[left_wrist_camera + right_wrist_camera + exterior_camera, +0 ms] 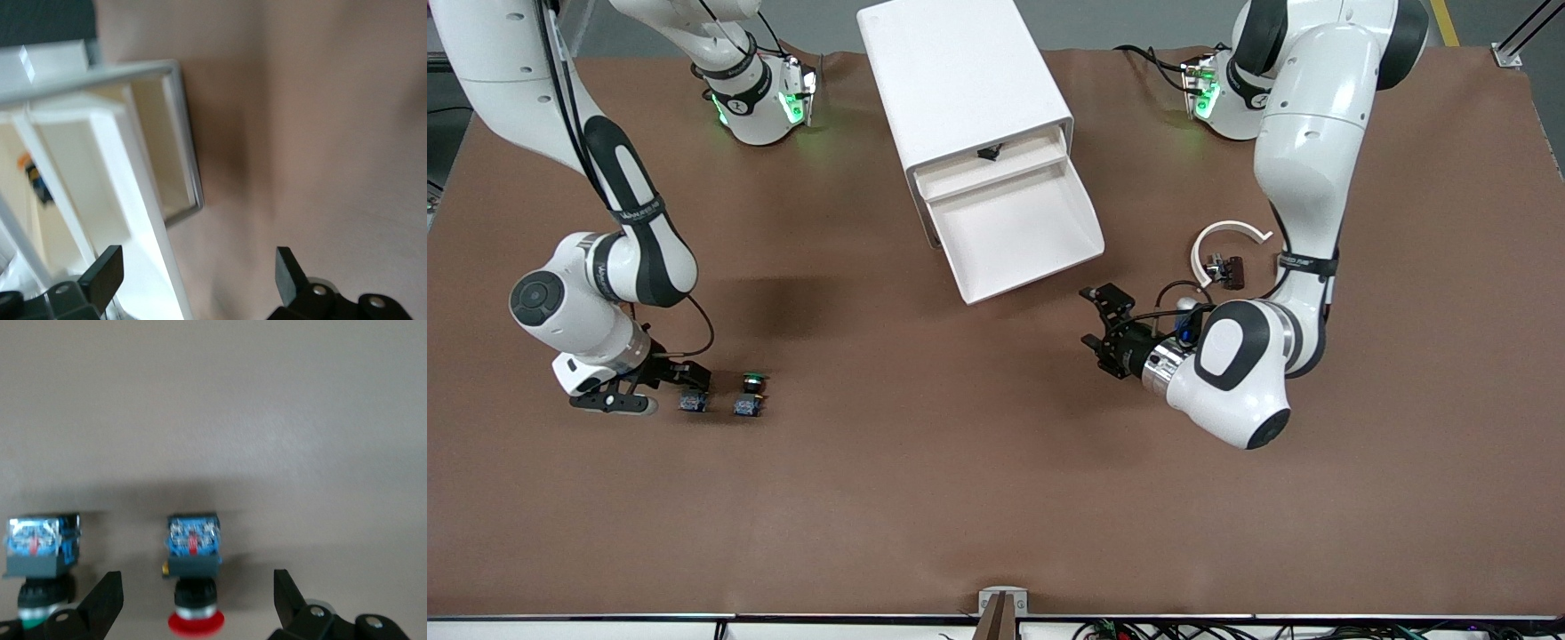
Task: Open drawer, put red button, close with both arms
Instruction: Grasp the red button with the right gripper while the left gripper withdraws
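Two arms, two grippers, two buttons and one cabinet (960, 80) show. The cabinet has two drawers out: the topmost a crack, with a small black thing (989, 153) I cannot identify, and the drawer (1014, 231) below it pulled far out and bare.

The red button (692, 402) sits on the table at about eight o'clock from the cabinet in the front view. The green button (751, 391) is just beside it at three o'clock. The right gripper (687, 380) is low over the red button with its fingers (107, 597) spread to either side, gripping nothing.

The left gripper (1092, 317) is over the table at four o'clock from the drawer, fingers parted and empty.

The red cap is hidden in the front view; both upper arms are cut off.

A white ring (1227, 242) and a dark part (1227, 268) lie near the left arm. The table (978, 498) is covered in brown, with grey floor around it.
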You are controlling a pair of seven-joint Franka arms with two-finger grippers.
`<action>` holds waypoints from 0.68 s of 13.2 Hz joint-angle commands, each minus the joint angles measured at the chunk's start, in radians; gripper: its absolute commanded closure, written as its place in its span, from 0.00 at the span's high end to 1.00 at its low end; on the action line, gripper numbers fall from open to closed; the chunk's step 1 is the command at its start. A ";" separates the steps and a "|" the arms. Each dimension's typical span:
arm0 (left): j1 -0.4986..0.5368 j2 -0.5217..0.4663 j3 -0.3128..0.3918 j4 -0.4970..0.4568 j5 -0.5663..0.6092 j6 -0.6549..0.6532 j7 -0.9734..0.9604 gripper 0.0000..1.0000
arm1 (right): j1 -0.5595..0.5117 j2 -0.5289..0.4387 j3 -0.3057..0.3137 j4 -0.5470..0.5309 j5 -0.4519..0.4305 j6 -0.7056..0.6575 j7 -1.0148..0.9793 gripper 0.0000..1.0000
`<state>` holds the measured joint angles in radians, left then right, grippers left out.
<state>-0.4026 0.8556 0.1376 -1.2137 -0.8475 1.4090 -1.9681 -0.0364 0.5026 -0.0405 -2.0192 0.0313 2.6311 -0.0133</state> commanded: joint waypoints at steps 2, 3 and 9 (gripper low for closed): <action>0.030 -0.102 -0.003 -0.006 0.169 -0.061 0.347 1.00 | 0.006 0.074 -0.001 0.063 0.002 0.033 0.029 1.00; 0.033 -0.136 0.002 -0.007 0.210 -0.064 0.438 1.00 | -0.005 0.111 -0.001 0.076 0.001 0.074 0.030 1.00; 0.013 -0.335 -0.010 -0.007 0.566 -0.061 0.572 1.00 | 0.007 0.109 0.001 0.071 0.002 0.028 0.051 0.00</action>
<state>-0.3798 0.5913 0.1312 -1.1999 -0.3501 1.3514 -1.4294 -0.0345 0.6121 -0.0451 -1.9615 0.0318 2.7026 0.0069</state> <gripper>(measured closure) 0.000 0.339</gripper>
